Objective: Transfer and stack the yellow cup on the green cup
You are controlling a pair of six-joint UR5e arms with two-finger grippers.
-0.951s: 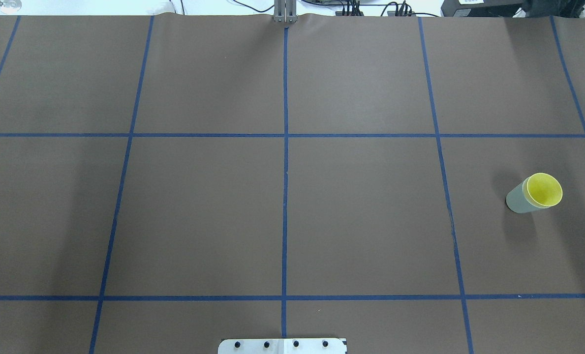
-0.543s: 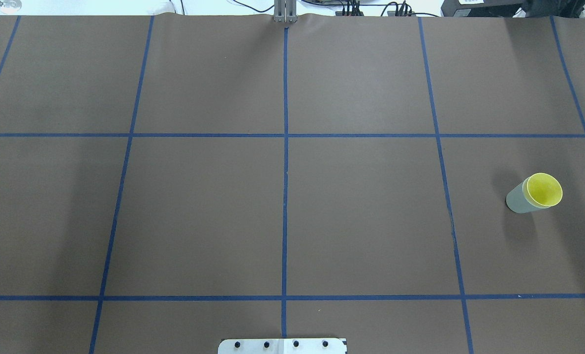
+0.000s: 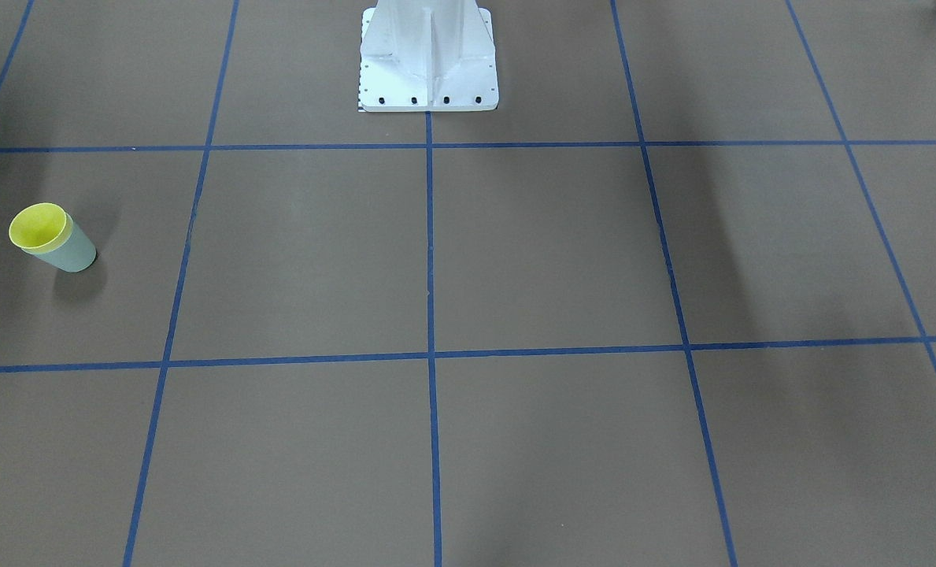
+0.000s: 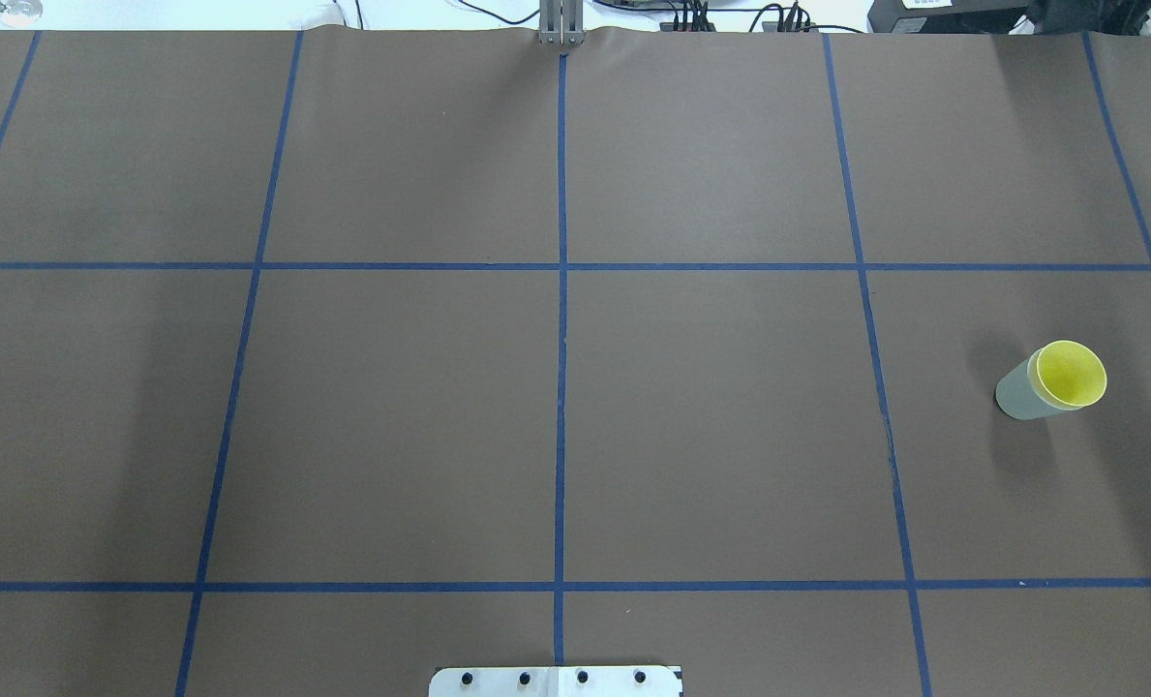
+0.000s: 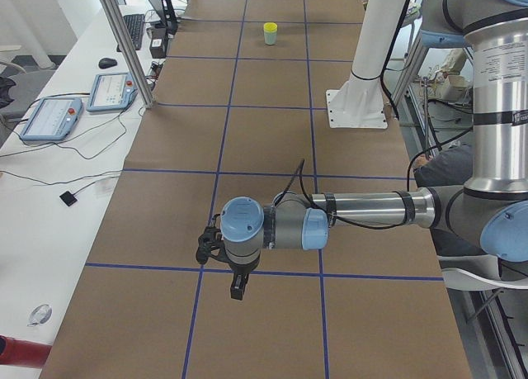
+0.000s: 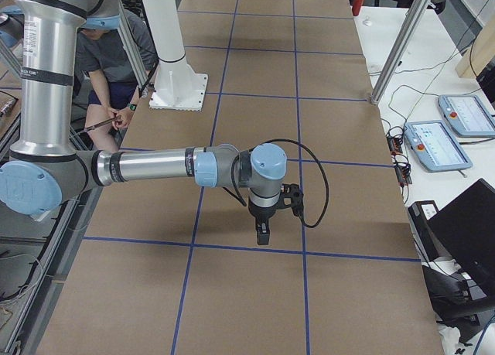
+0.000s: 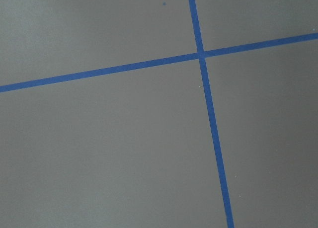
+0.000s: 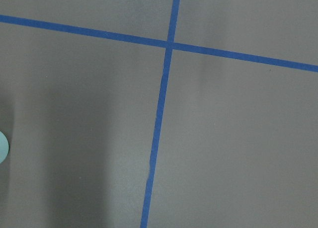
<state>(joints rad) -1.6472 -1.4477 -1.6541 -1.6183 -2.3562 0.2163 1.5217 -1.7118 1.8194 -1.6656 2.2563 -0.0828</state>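
The yellow cup sits nested inside the green cup, and the pair stands upright at the table's right side. In the front-facing view the yellow cup shows its rim above the green cup at the left. From the table's left end the stack is far away, yellow cup on top. My left gripper hangs over a tape crossing at the left end, far from the cups. My right gripper hangs well above the table. I cannot tell whether either is open or shut.
Blue tape lines divide the brown table cover into squares. The white robot pedestal stands at the near middle edge. A person sits behind the robot. Tablets and cables lie on the side bench.
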